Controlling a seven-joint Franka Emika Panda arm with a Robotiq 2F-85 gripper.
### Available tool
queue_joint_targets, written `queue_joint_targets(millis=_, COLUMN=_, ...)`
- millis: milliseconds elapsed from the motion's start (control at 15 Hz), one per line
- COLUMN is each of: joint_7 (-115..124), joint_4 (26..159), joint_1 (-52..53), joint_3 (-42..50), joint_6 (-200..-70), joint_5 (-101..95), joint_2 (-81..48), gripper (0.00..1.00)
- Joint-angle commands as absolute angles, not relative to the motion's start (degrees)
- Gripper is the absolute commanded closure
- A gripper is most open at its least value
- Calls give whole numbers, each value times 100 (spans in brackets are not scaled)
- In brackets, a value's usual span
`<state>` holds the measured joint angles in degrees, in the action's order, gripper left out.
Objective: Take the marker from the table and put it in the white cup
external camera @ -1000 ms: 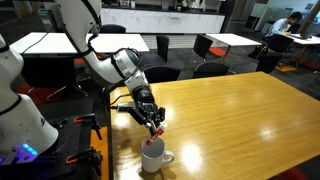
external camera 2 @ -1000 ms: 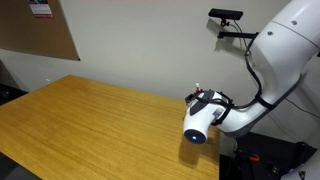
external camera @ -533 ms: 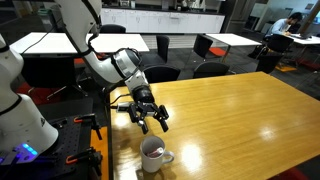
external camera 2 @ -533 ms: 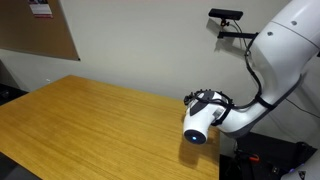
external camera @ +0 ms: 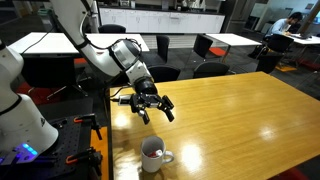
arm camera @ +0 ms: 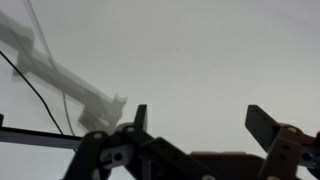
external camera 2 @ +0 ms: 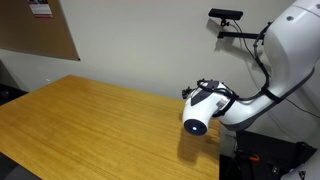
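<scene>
Honey wood table (external camera: 240,110) fills scene. Arm (external camera: 105,55) reaches over its near corner. White cup (external camera: 150,162) stands upright beneath gripper (external camera: 158,113), clear gap between them. Jaws wide, holding nothing. Marker (external camera: 153,148): I read reddish sliver inside cup; axis unclear. Looks placed; my next move is probably a straight retreat upward.

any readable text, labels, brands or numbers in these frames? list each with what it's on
No text can be read in any view.
In an exterior view, the paper sheet pinned on the corkboard carries print, but it is too small to read.
The white cup shows no marking.
The wrist view shows no text.
</scene>
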<state>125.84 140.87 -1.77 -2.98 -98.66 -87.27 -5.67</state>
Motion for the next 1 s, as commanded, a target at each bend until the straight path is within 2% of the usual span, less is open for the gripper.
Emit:
queue_joint_targets(millis=0, joint_7=12100, joint_4=14217, joint_1=-180, joint_3=-180, joint_6=-10353, joint_5=-8662, joint_2=170, gripper=0)
queue_joint_targets(millis=533, joint_7=11025, joint_4=14188, joint_1=-179, joint_3=226, joint_6=-11895, joint_5=-8608, joint_2=1088, gripper=0)
queue_joint_targets(millis=933, joint_7=9709, joint_4=14239, joint_1=-169, joint_3=595, joint_6=-13861, joint_5=-8176, joint_2=1553, gripper=0)
